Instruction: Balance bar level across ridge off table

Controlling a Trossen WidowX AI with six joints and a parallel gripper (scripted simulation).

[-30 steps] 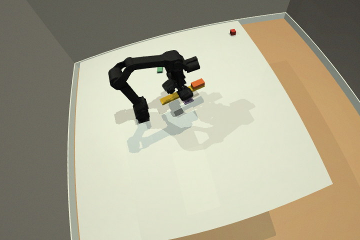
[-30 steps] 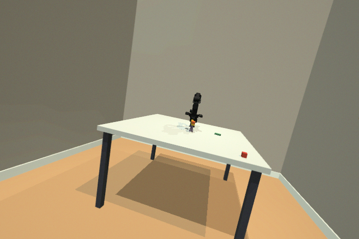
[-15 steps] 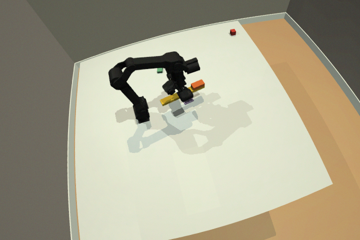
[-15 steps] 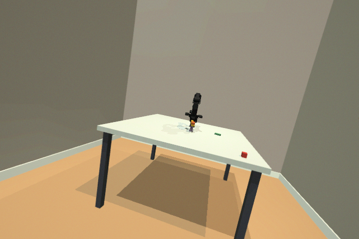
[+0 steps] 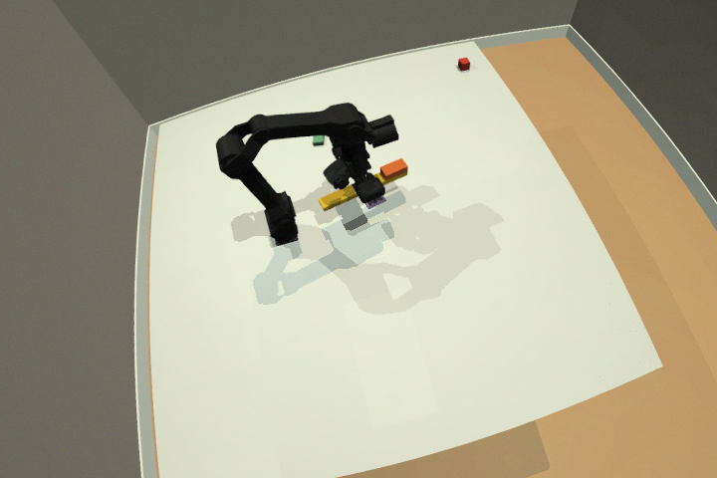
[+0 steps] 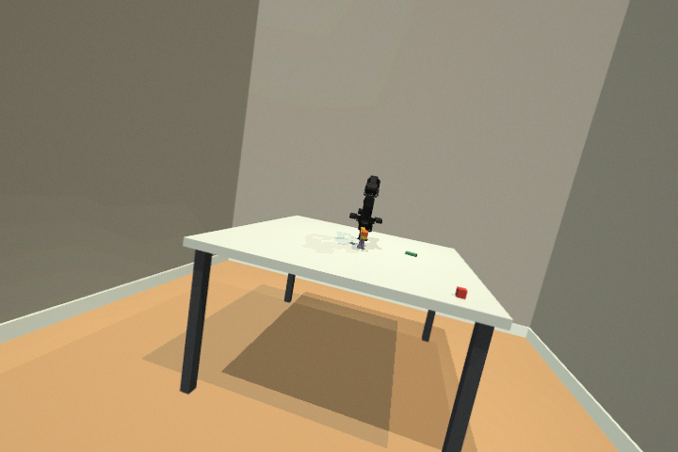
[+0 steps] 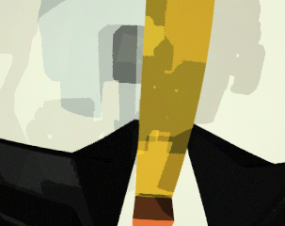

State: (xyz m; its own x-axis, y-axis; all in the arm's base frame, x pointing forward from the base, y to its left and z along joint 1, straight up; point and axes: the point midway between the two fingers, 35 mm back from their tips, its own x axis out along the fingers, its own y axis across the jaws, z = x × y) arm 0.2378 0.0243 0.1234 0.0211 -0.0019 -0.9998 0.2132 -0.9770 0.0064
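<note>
The yellow bar (image 5: 337, 198) (image 7: 172, 94) (image 6: 364, 233) carries an orange block (image 5: 393, 168) on top of its right end in the top view. The block's edge shows at the bottom of the wrist view. My gripper (image 5: 361, 187) (image 7: 164, 127) is shut on the bar, between its middle and the block, and holds it above the table. The purple ridge (image 5: 376, 201) (image 6: 361, 244) stands under the bar near the gripper, mostly hidden in the top view and out of sight in the wrist view. Whether bar and ridge touch, I cannot tell.
A green block (image 5: 318, 139) (image 6: 411, 253) lies behind the arm in the top view. A red cube (image 5: 463, 64) (image 6: 460, 292) sits near a far corner of the white table (image 5: 483, 315) (image 6: 276, 250). Arm shadows fall around the ridge.
</note>
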